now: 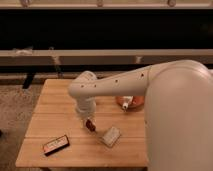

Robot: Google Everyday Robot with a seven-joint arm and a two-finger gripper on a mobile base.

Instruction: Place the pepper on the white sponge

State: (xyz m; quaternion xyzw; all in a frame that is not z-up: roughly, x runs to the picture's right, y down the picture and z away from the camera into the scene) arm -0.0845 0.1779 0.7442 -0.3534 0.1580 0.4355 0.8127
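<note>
The dark-red pepper [90,125] hangs just below my gripper [86,119], a little above the wooden table [50,107]. The gripper is at the end of the white arm that reaches in from the right. The white sponge [111,136] lies on the table just right of and below the pepper, a short gap away. The pepper appears held by the gripper.
A flat black box with a light label [55,144] lies at the front left of the table. An orange-brown bowl [135,102] and a white bottle [126,103] sit at the right, partly behind the arm. The large white arm [170,110] covers the table's right side.
</note>
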